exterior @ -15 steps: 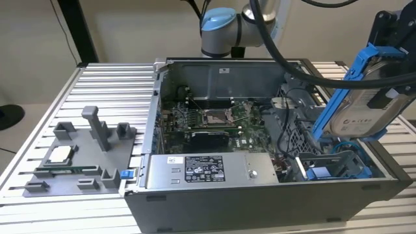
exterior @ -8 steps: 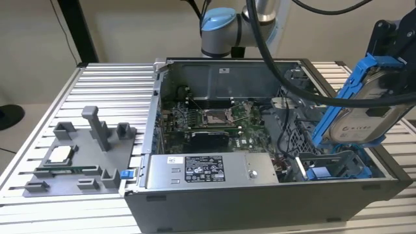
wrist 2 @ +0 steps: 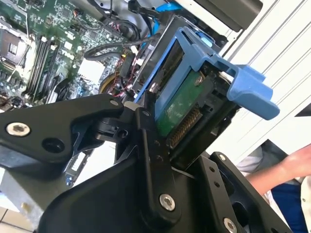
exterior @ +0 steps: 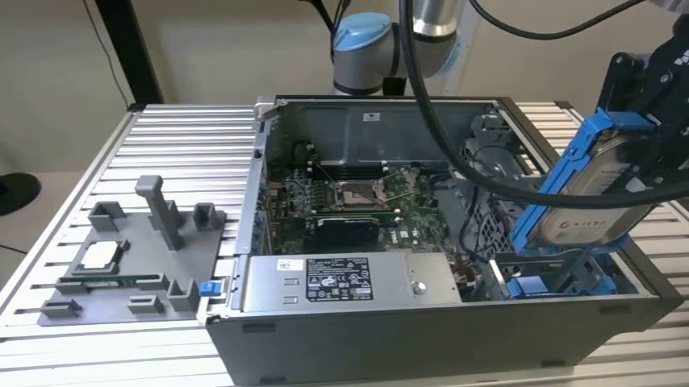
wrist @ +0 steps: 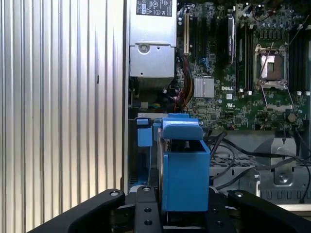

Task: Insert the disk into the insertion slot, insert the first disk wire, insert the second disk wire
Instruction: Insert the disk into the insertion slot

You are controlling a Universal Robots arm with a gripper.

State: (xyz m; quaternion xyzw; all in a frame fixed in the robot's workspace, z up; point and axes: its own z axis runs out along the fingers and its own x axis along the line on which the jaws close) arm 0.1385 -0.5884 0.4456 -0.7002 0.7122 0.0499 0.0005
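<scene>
Your gripper [wrist: 184,208] is clamped on the disk [wrist: 183,167], with black fingers [wrist: 146,208] on either flank and the bright blue plastic frame end-on in the first wrist view. In the exterior view you're holding the disk tilted, upper end leaning toward that view's right, white label facing out, silver-grey body inside the blue rim. Its lower end hangs just above the insertion slot [exterior: 560,284], the blue-railed bay at the near corner of the computer case [exterior: 431,343] on the exterior view's right; you can't tell from here whether the two are touching.

Watch your edges. The grey power-supply box [exterior: 323,282] sits just beside the slot on the exterior view's left, the perforated cage [exterior: 486,226] stands close behind it, and the case's outer wall closes the far side. Thick black cables [exterior: 414,81] drop from the arm and sweep across just beside the disk. The open room is above the case.

Second wrist view gives you the disk's underside: green circuit board, a row of gold contacts, the blue latch tab sticking out past the fingers. A person's arm [wrist 2: 286,170] is near, beyond the case wall.

Deeper in, the green motherboard [exterior: 356,205] lies flat with its square metal processor socket [wrist: 269,68]. The case rests on a ribbed, slatted aluminium table [exterior: 183,137]; right beside it on the exterior view's left sits a matt grey fixture tray [exterior: 119,278] with upright posts. Plain beige wall [exterior: 215,48] behind
</scene>
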